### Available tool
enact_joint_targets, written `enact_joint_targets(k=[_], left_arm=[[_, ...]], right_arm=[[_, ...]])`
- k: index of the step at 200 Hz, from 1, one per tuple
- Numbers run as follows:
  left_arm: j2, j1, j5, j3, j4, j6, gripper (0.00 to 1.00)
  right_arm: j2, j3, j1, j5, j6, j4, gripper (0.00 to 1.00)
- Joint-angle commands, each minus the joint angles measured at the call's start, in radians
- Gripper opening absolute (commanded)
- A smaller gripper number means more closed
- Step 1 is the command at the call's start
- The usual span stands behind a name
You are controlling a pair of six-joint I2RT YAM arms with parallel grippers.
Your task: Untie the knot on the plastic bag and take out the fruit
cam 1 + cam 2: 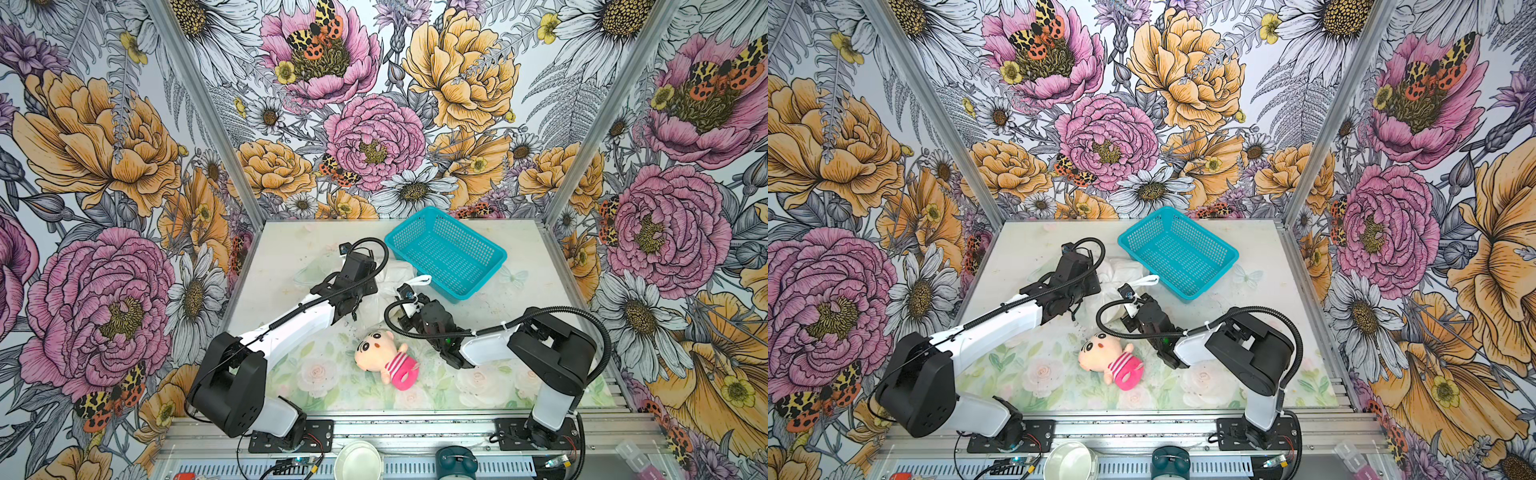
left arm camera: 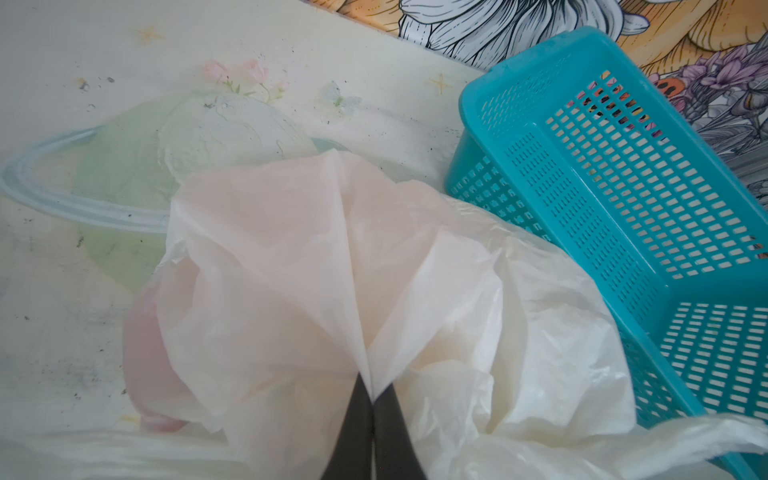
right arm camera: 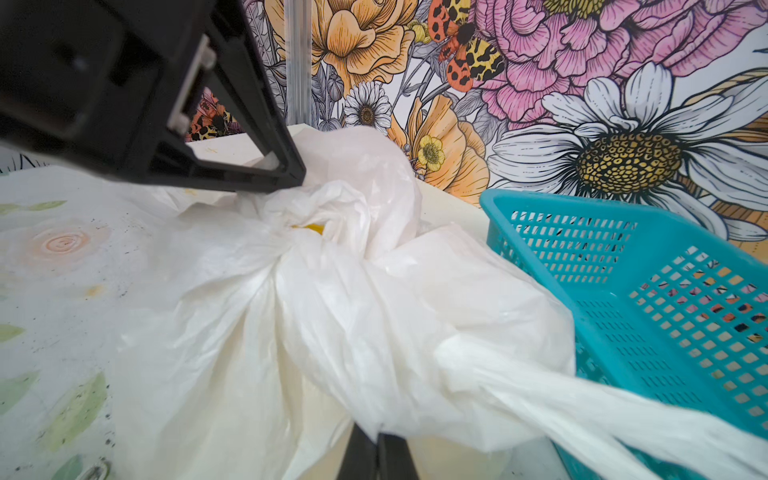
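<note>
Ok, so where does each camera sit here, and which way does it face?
Top view: high above the near edge, looking down across the table; left arm, right arm, teal basket, plush doll.
Top view: same height and heading; plastic bag between the arms.
Left wrist: above the left claw, facing bag and basket; only its fingers show.
Right wrist: behind the right claw, facing the knot; left claw shows too.
Shared: bag and basket in every view.

Probably a robotics lab cell: aluminium-framed booth, floral-printed walls, left arm and right arm bolted to a rail.
</note>
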Motion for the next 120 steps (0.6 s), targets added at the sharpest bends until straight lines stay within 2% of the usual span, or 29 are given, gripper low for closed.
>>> enact_joint_targets(k=[1, 29, 61, 120], left_arm=[[-0.055, 0.004, -0.067, -0.073, 0.007, -0.043, 0.00], [-0.048, -0.011, -0.055, -0.168, 0.104, -0.053, 0.00], [-0.070, -0.004, -0.091, -0.193, 0.084, -0.074, 0.00], [-0.107, 0.041, -0.079, -0.238, 0.105, -0.078, 0.00]], right_arm=[[0.002, -0.014, 0.009, 0.018, -0.001, 0.055, 0.00], [-0.017, -0.010, 0.014, 0.011, 0.009, 0.017, 0.00], [-0.026, -0.036, 0.015, 0.037, 0.025, 0.020, 0.00], [-0.006, -0.014, 0.015, 0.102, 0.027, 0.003, 0.00]])
